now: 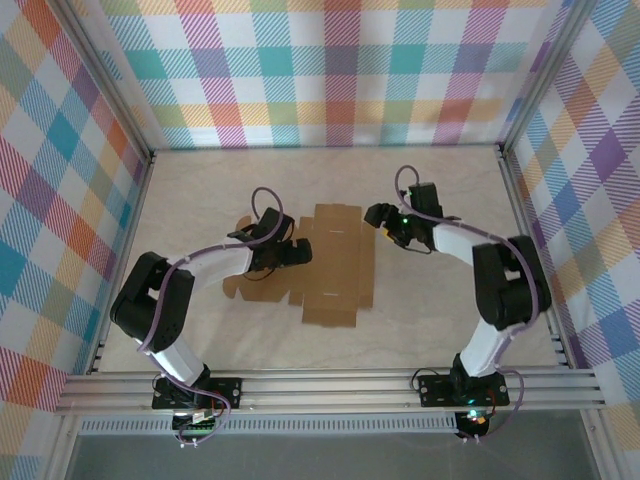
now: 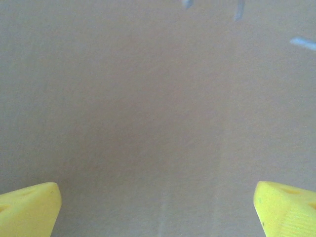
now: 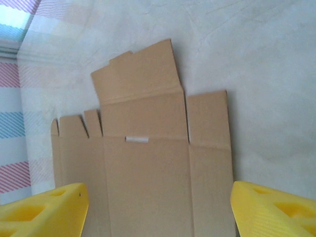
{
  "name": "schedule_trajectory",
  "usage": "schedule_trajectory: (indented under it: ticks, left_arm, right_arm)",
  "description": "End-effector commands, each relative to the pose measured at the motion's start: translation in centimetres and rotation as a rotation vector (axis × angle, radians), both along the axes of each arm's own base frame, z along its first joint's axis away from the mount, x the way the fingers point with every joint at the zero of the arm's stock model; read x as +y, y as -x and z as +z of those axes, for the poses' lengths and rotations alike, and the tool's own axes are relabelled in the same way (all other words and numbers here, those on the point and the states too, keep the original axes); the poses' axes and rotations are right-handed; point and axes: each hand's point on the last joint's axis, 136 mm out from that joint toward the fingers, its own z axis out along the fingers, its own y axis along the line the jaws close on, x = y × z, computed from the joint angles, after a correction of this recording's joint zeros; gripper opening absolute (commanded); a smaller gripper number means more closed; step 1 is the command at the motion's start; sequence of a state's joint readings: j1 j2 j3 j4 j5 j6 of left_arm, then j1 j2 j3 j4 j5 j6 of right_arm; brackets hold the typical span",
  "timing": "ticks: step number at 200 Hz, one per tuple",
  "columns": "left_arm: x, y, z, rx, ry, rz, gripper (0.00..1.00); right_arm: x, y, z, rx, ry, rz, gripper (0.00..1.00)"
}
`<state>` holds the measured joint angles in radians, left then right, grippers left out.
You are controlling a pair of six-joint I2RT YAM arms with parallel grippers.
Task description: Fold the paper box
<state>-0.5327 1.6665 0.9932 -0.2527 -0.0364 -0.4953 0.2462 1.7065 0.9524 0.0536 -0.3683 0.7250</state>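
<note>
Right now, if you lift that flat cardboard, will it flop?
Probably a bit: the paper box lies as a flat sheet with creases and cut flaps, so it would likely bend there. It looks thin, probably light, and may slide on the smooth table if pushed.

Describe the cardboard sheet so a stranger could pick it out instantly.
Find the pale table inside the plaid walls. At its middle lies the paper box, a flat sheet with flaps. It is plain brown and jagged-edged, unlike anything around it.

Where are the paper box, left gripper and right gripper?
paper box [image 1: 335, 268]: top view, middle of its flat centre panel.
left gripper [image 2: 157, 197]: left wrist view, midway between its yellow fingertips.
right gripper [image 3: 159, 195]: right wrist view, midway between its yellow fingertips.
</note>
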Motion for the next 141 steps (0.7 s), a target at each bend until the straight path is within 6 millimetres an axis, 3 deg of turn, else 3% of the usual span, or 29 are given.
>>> schedule_trajectory:
  ticks: [1,31,58,83,115,141]
  left_arm:
    - [-1.1,-2.0,1.2,-0.034,-0.011,-0.082,0.96]
    - [0.0,-3.5,-0.6,0.035,0.044,-0.05,0.83]
    - [1.3,-2.7,-2.5,0.099,0.093,-0.012,0.7]
    - [1.9,-1.3,-4.9,0.172,0.158,0.043,0.61]
    - [2.2,0.3,-7.0,0.235,0.188,0.092,0.6]
    - [3.1,1.1,-7.6,0.254,0.172,0.145,0.6]
  right_arm:
    - [-0.6,1.9,0.4,-0.02,-0.055,-0.033,0.76]
    - [-0.5,5.8,-1.2,0.02,-0.103,-0.026,0.76]
    - [-0.2,7.9,-2.9,0.054,-0.092,-0.01,0.75]
    - [0.6,8.4,-3.5,0.058,-0.09,0.013,0.74]
    - [2.0,8.6,-4.4,0.089,-0.105,0.036,0.68]
    - [2.8,8.7,-4.6,0.094,-0.115,0.052,0.56]
